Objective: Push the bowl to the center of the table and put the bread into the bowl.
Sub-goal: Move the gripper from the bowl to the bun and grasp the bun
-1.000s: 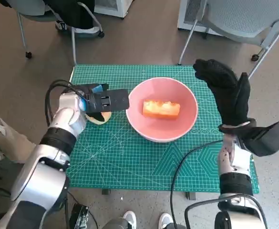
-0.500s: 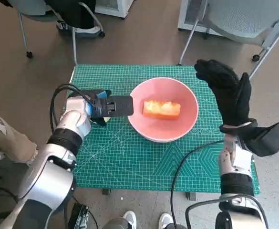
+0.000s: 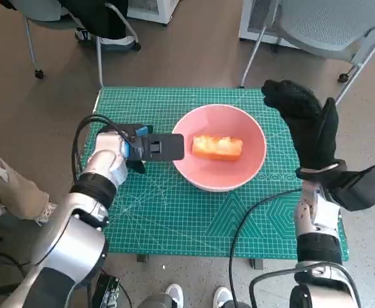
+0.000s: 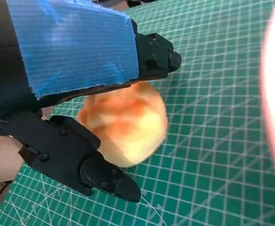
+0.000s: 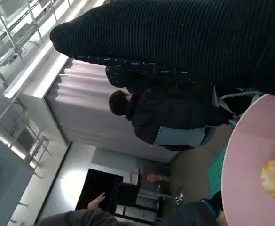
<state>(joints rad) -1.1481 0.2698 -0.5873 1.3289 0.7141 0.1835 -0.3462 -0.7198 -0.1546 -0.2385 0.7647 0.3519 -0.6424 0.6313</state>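
Two pieces of bread in play here! One rectangular, orange-topped loaf piece point(image 3: 216, 147) already lies inside the pink bowl point(image 3: 251, 168), which sits near the middle of the green-matted worktop point(image 3: 174, 212). The other, a round golden bread roll point(image 4: 125, 120), is on the mat at the left hand point(image 3: 150, 146), black fingers point(image 4: 102, 174) open on both sides of it, as the left wrist view shows plainly. From the head view that hand hangs just beside the bowl's near rim, the roll itself hidden under it.

Over on the far side, the right hand point(image 3: 304, 125) in its knitted glove stands upright just off the bowl's edge, fingers spread and holding nothing.

Now the danger, as I read it: the left hand looks level with the rim, so carrying on sideways without lifting could knock the bowl and shove it off centre. Once the roll is gripped, let go too early and it drops on the mat or bounces off the rim. And the loaf piece takes up much of the bowl's floor, so the roll may land on it and tumble.
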